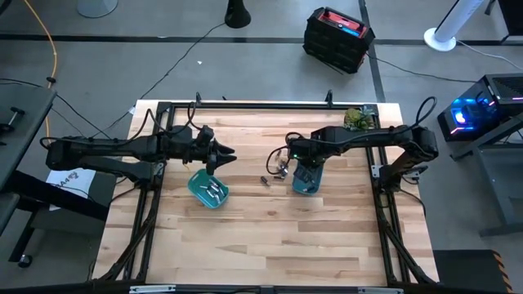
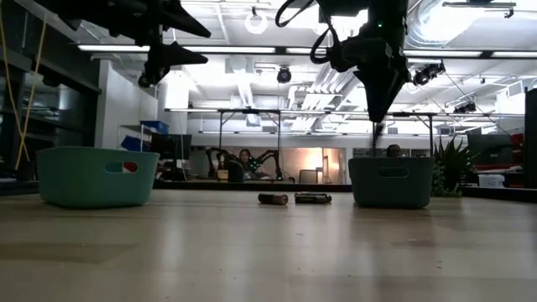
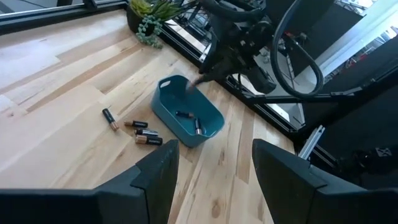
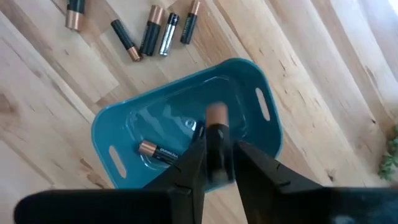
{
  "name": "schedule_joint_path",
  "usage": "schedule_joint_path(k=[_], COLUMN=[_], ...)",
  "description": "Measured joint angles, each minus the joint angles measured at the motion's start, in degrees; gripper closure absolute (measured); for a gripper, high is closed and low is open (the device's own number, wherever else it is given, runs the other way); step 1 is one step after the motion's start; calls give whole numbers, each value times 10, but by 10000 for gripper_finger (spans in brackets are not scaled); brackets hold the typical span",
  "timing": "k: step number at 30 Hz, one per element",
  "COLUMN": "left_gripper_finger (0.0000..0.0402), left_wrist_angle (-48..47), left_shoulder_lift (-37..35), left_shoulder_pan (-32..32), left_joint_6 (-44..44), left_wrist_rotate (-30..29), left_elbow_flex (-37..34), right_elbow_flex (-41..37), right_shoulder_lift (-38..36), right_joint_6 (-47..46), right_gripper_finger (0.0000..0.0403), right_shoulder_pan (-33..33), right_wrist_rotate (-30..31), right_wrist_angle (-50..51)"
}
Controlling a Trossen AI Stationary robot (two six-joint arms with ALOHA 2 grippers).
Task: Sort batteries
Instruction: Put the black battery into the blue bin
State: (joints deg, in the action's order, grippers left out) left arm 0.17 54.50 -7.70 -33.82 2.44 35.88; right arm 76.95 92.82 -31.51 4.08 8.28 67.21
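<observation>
My right gripper (image 4: pixel 216 155) points down over the right teal bin (image 4: pixel 249 68), shut on a battery with a copper end. A loose battery (image 4: pixel 158 151) lies on that bin's floor. Several more batteries (image 4: pixel 158 34) lie flat on the wood beside the bin; they also show in the high view as batteries (image 1: pixel 265 180). My left gripper (image 3: pixel 214 180) is open and hovers level above the left teal bin (image 1: pixel 196 180), which holds several batteries (image 1: pixel 214 191). In the low view, the right gripper (image 2: pixel 379 113) hangs above the right bin (image 2: pixel 390 182). My right gripper lets one battery (image 4: pixel 216 118) fall from between its two fingers (image 4: pixel 193 165), coming from above and pointing down. The battery stands roughly along the fingers, with its copper end showing past them. It is falling, above the inside of the right bin.
A small potted plant (image 1: pixel 357 118) stands at the table's far right corner. Black frame rails run along the table's edges (image 1: pixel 245 106). Bare wood lies toward the near edge (image 1: pixel 270 237).
</observation>
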Motion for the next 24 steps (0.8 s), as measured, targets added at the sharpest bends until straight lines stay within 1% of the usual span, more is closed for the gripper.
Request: schedule_joint_path(k=[3,7,9,11,14,17,20,24], left_gripper_finger=[204,204,204,204,204,204,204,204], left_wrist_angle=[-1,0,0,0,0,0,1,1], left_shoulder_lift=[0,0,0,0,0,0,0,0], left_shoulder_pan=[0,0,0,0,0,0,0,0], left_joint_6=[0,0,2,8,9,9,8,-2], left_wrist_rotate=[0,0,0,-1,-1,-1,-1,-1], left_elbow_flex=[0,0,0,0,0,0,0,0], right_elbow_flex=[0,0,0,0,1,1,1,1], right_shoulder_lift=[0,0,0,0,7,34,71,125], right_joint_6=[0,0,0,3,5,5,7,9], right_gripper_finger=[303,262,245,234,229,230,230,230], right_shoulder_pan=[-2,-4,-4,-3,6,20,36,60], right_wrist_rotate=[-3,-3,-3,-4,-23,-34,-38,-38], right_wrist_angle=[0,-4,-26,-71,-159,-219,-246,-256])
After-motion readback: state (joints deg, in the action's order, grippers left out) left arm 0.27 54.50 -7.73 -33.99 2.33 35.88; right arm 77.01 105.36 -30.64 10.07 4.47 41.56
